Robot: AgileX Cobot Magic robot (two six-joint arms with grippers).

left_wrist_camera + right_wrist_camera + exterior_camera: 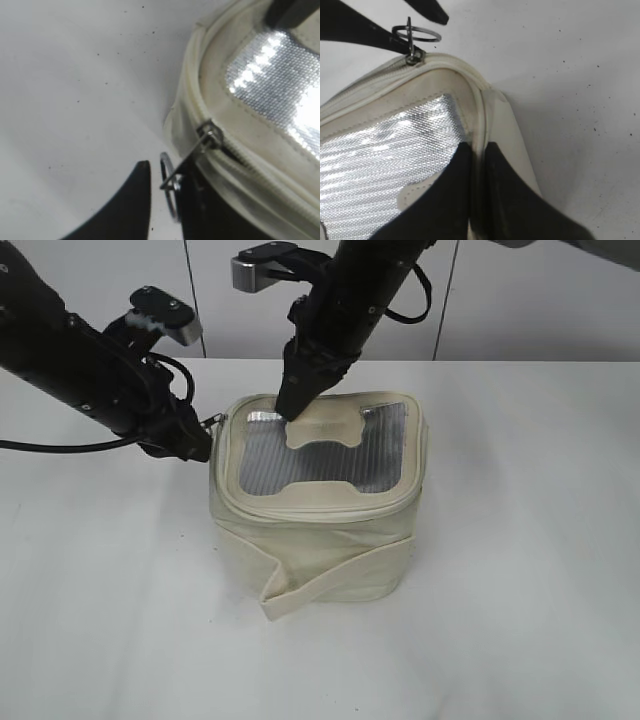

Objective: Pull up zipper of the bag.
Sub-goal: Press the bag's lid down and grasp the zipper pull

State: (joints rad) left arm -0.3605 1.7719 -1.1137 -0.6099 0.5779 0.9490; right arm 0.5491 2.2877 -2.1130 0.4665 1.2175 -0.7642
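Note:
The cream bag stands upright mid-table, its grey mesh window and cream patch facing up. The zipper runs round the top rim. Its slider sits at the bag's left corner, with a silver ring pull sticking out; it also shows in the right wrist view. My left gripper straddles the ring with a narrow gap, its fingers not closed on it; in the exterior view it is beside that corner. My right gripper pinches the bag's back rim.
A loose cream strap wraps the bag's body, its end hanging at the front left. The white table extends on all sides, with a pale wall behind. A black cable trails from the left arm.

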